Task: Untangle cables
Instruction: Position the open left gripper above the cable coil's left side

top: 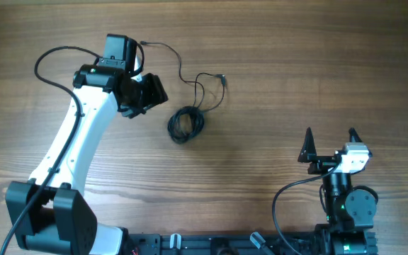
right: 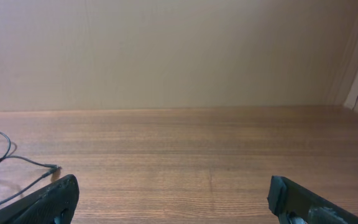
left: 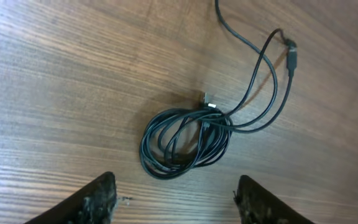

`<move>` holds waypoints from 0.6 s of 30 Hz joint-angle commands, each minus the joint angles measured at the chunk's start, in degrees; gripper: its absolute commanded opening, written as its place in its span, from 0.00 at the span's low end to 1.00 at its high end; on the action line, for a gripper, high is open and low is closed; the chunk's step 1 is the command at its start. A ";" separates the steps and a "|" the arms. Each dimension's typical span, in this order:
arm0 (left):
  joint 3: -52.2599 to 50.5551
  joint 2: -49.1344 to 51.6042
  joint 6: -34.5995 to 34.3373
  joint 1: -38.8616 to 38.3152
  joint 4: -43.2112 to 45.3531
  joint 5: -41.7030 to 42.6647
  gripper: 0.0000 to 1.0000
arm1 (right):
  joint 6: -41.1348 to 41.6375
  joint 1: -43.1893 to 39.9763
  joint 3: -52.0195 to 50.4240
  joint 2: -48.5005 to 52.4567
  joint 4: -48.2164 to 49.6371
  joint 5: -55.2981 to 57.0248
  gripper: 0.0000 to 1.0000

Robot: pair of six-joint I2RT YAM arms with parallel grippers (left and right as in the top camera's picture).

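The cables are thin black cords on the wooden table. A tight coil [top: 185, 125] lies right of my left gripper [top: 154, 94], and a loose loop [top: 208, 92] with a small plug [top: 222, 79] runs up from it. In the left wrist view the coil [left: 185, 140] lies just ahead of my left gripper [left: 176, 182], which is open with bare wood between its fingertips [left: 102, 196]. The loop [left: 267, 81] and plug [left: 291, 57] lie beyond. My right gripper [top: 330, 139] stands open near the front right, far from the coil; a cord end [right: 17, 160] shows left of its gap [right: 169, 190].
One strand [top: 163, 48] trails from the loop toward the left wrist camera housing [top: 119, 51]. The thick black arm cable [top: 52, 60] arcs off the left arm. A beige wall [right: 179, 56] rises behind the table's far edge in the right wrist view.
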 commanded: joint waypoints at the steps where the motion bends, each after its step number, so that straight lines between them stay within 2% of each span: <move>1: -0.37 0.87 -0.15 -0.11 2.29 -0.74 0.69 | 0.68 -0.22 -0.02 -0.31 0.31 0.92 1.00; 8: -0.37 3.52 -0.15 -0.11 5.35 -0.74 0.68 | 0.68 -0.22 -0.04 -0.31 0.31 0.92 1.00; 11: -0.37 5.70 -0.15 -0.11 5.51 -0.74 0.47 | 0.68 -0.22 -0.04 -0.31 0.31 0.92 1.00; 12: -0.37 6.03 -0.15 -0.11 5.51 -0.72 0.45 | 0.68 -0.24 -0.04 -0.31 0.31 0.94 1.00; 18: -0.37 7.89 -0.13 -0.11 5.53 -0.74 0.46 | 0.68 -0.24 -0.04 -0.31 0.31 0.92 1.00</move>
